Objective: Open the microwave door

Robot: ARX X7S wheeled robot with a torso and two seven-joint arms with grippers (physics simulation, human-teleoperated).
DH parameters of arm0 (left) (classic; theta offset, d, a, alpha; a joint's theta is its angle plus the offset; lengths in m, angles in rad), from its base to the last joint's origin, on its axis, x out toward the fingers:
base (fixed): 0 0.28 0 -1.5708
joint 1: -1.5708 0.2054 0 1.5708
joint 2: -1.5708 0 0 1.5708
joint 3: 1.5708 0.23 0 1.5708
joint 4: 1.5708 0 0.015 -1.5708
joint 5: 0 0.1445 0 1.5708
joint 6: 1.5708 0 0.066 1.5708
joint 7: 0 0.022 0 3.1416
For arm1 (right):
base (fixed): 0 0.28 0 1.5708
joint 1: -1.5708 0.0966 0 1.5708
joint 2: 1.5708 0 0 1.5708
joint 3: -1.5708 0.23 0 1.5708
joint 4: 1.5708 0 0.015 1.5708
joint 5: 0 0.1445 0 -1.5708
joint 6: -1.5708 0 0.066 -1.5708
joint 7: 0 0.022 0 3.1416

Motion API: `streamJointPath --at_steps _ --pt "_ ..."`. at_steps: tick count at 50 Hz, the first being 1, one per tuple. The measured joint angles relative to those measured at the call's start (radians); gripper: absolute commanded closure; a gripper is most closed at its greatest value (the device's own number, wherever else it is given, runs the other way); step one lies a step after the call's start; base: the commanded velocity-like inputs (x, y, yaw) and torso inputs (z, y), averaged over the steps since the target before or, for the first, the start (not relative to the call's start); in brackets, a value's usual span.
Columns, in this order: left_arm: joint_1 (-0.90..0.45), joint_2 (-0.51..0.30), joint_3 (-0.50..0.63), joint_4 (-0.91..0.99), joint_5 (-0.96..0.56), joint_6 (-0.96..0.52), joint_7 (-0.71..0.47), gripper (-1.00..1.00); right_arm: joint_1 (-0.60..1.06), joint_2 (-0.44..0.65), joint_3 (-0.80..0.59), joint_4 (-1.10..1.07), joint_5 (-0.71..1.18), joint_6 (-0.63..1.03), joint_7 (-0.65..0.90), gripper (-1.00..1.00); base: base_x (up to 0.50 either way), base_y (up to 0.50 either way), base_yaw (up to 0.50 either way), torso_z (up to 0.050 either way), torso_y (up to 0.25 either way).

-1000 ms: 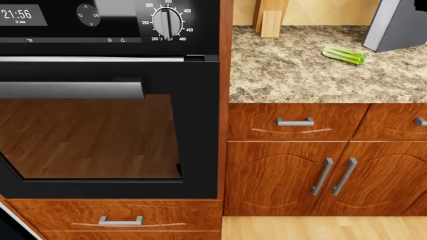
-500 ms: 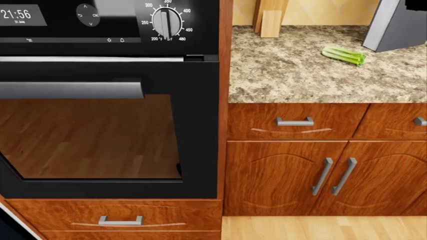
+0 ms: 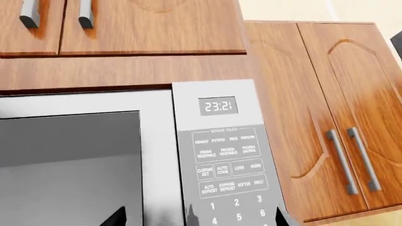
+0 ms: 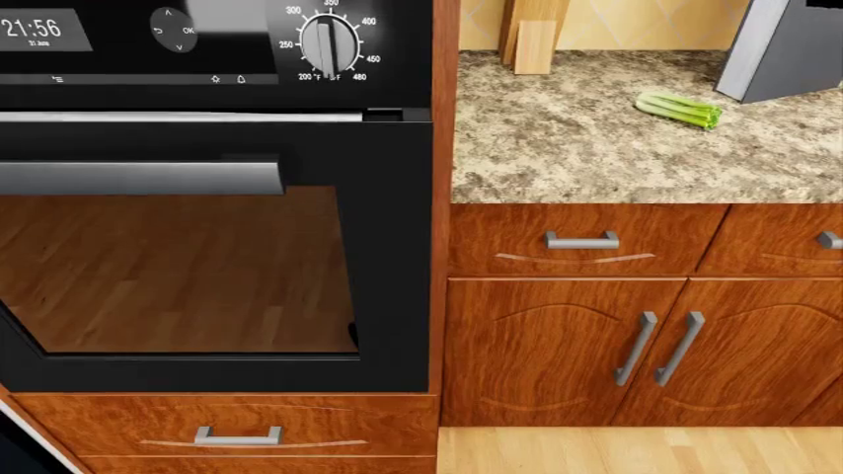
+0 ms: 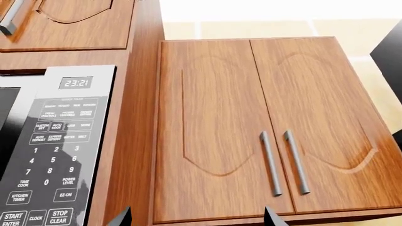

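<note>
The microwave is set into the wooden cabinets. The microwave door point(image 3: 75, 160) is open, out of view; a silver frame around the dark-grey cavity lies set back beside the keypad panel point(image 3: 223, 160), whose clock reads 23:21. My left gripper point(image 3: 199, 217) is open and faces the edge between frame and keypad; only its dark fingertips point(image 3: 116, 217) show, with nothing between them. A sliver of the frame point(image 5: 6, 122) also appears in the right wrist view. My right gripper point(image 5: 197, 217) is open and empty in front of the wall cabinet point(image 5: 251, 122) to the right of the keypad. Neither gripper shows in the head view.
The head view looks down on a black oven point(image 4: 197, 257) with a silver bar handle, a speckled countertop point(image 4: 579, 128) with a celery stalk point(image 4: 681, 109), wooden boards point(image 4: 534, 35) and a dark-grey slab with a silver edge point(image 4: 791, 44). Below are drawers and cabinet doors point(image 4: 567, 346).
</note>
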Motion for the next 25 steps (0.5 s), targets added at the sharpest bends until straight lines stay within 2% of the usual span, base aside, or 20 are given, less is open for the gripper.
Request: streamJointPath --at_steps 8,13,19,25 --pt "-0.012 -0.021 -0.063 0.104 -0.266 -0.113 -0.202 -1.00 0.001 0.005 0.002 -0.001 0.007 -0.004 0.004 -1.00 0.00 0.00 0.00 0.000 0.000" --pt "-0.012 -0.023 -0.062 0.129 -0.357 -0.122 -0.280 -1.00 0.004 0.009 0.003 -0.001 0.014 -0.005 0.009 -1.00 0.00 0.00 0.00 0.000 0.000" --pt "-0.003 -0.019 -0.021 0.128 -0.374 -0.075 -0.326 -1.00 0.007 0.015 0.006 -0.003 0.023 -0.006 0.015 -1.00 0.00 0.00 0.00 0.000 0.000" --pt "0.004 -0.009 0.052 0.076 -0.299 0.035 -0.349 -1.00 0.011 0.022 0.009 -0.004 0.034 -0.007 0.021 -1.00 0.00 0.00 0.00 0.000 0.000"
